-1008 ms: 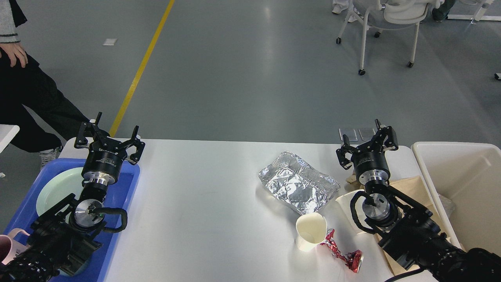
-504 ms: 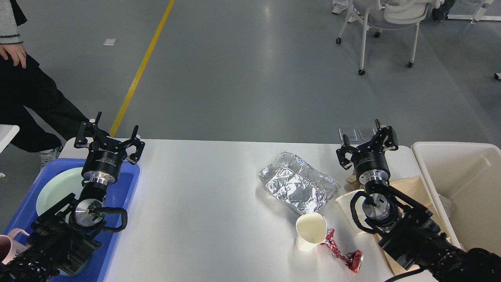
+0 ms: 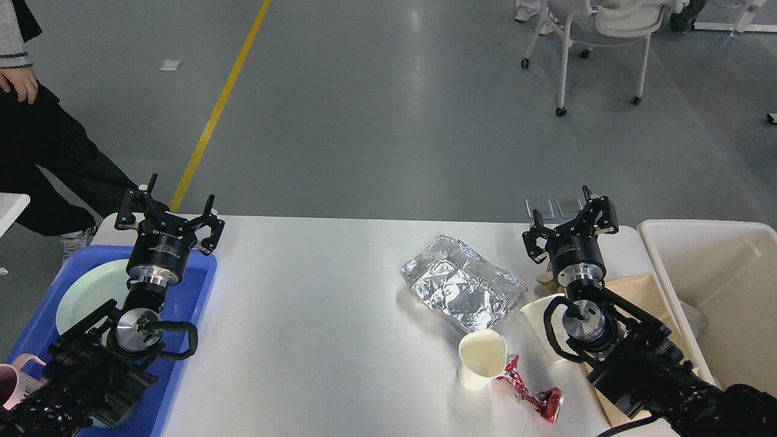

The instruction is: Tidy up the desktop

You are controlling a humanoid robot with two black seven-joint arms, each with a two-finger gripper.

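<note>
The white desktop (image 3: 315,315) fills the lower middle of the head view. On its right half lie a crumpled foil sheet (image 3: 461,282), an upright white paper cup (image 3: 481,359), a crumpled red wrapper (image 3: 533,397) and brown paper (image 3: 631,291) partly under my right arm. My left gripper (image 3: 169,209) is open and empty above the far end of the blue tray (image 3: 182,303). My right gripper (image 3: 570,221) is open and empty near the table's far edge, right of the foil.
The blue tray at the left holds a pale green plate (image 3: 85,294); a pink mug (image 3: 12,388) sits at its near end. A cream bin (image 3: 716,285) stands at the right. A person (image 3: 36,127) stands far left, and a wheeled chair (image 3: 601,36) stands behind.
</note>
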